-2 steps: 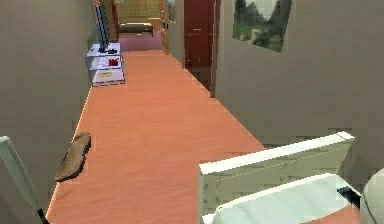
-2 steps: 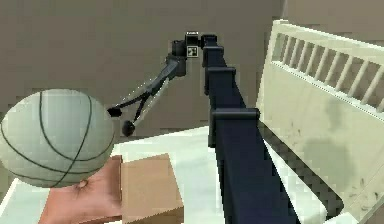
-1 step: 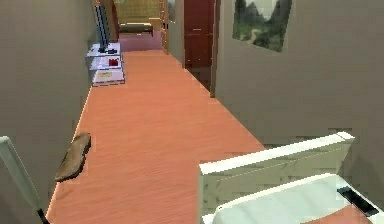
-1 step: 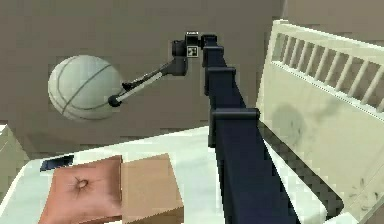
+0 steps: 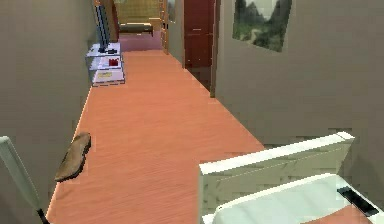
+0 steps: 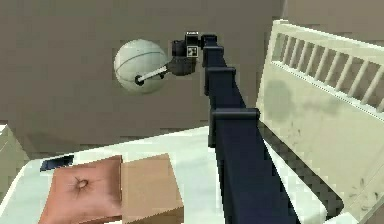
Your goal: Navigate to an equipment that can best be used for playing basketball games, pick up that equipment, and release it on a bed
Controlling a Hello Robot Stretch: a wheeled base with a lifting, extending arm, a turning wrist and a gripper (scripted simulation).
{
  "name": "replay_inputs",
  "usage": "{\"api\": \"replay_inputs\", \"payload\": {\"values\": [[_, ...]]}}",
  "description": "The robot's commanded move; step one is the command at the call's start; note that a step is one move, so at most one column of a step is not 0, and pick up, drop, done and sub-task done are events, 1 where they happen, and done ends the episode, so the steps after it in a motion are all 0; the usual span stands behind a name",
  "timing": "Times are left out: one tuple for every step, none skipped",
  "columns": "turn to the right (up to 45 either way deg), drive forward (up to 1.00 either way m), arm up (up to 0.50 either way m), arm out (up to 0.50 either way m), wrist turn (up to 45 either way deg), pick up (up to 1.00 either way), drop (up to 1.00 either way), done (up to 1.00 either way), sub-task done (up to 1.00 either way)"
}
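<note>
The claw (image 6: 152,70) holds the ball (image 6: 133,62): the ball hangs at the claw's far end, clear of every surface, with only wall behind it. How the fingers (image 6: 157,72) are set cannot be told.

The ball lies to the left of the claw, off to the side of the line of the arm (image 6: 236,140). It is a pale round ball, so it has no long axis and points no way; it needs no turning before the drop.

The relation that counts is down. The bed (image 6: 193,148) lies below the claw, and the 1 arm reaches across it from the near side. Below the claw and nearer the robot lie 1 pink (image 6: 88,190) cushion and 1 tan (image 6: 150,188) box, with a small dark flat thing (image 6: 57,162) just beyond the pink 1. The headboard (image 6: 320,80) stands well off to the claw's other side.

My judgement: carrying is done and only the release is left. The ball seems to hang over the bed's far part, close to the wall, but how near the edge cannot be told. A round ball dropped from this height may bounce or roll, so lowering first would be safer.
</note>
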Motion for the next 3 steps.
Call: {"api": "replay_inputs", "payload": {"values": [[0.0,0.00,0.00,0.00,39.0,0.00,0.00,0.00,0.00],[0.0,0.00,-0.32,0.00,0.0,0.00,0.00,0.00,0.00],[0.0,0.00,-0.32,0.00,0.0,0.00,0.00,0.00,0.00]]}}
